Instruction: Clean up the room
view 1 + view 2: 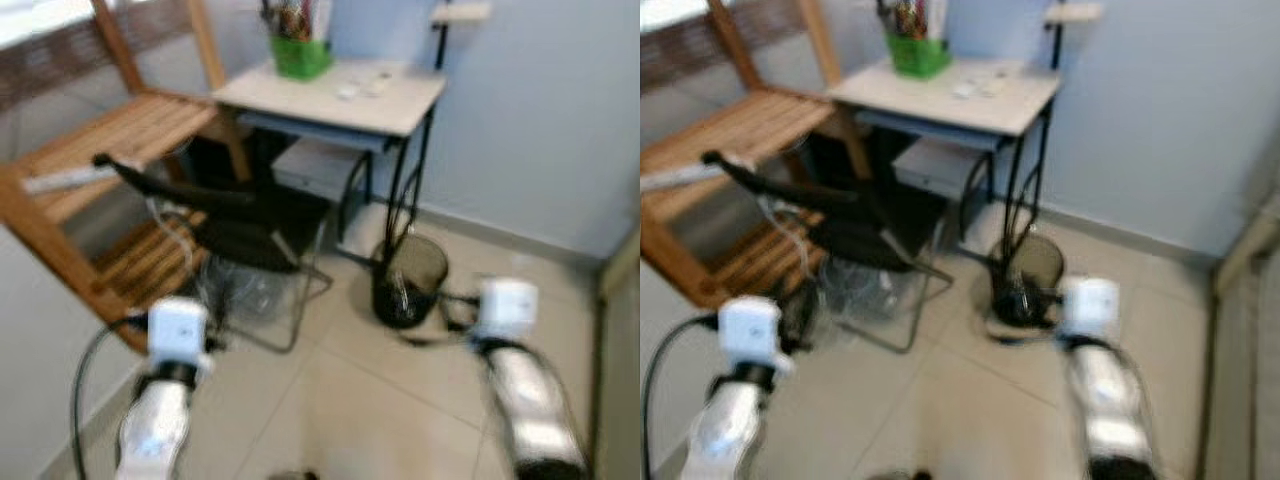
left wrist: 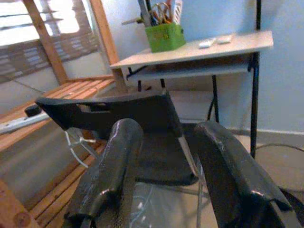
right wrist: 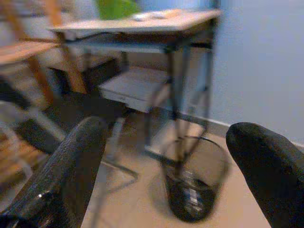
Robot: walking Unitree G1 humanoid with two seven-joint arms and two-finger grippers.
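A small desk (image 1: 335, 95) stands against a pale blue wall (image 1: 540, 110), a green pen holder (image 1: 300, 55) on its top. A black folding chair (image 1: 235, 215) sits in front, beside a slatted wooden rack (image 1: 110, 150). A dark mesh wastebasket (image 1: 408, 280) rests on the tiled floor (image 1: 370, 400).

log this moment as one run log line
phase: approach | left gripper: open, facing black chair | right gripper: open, facing waste bin | desk behind
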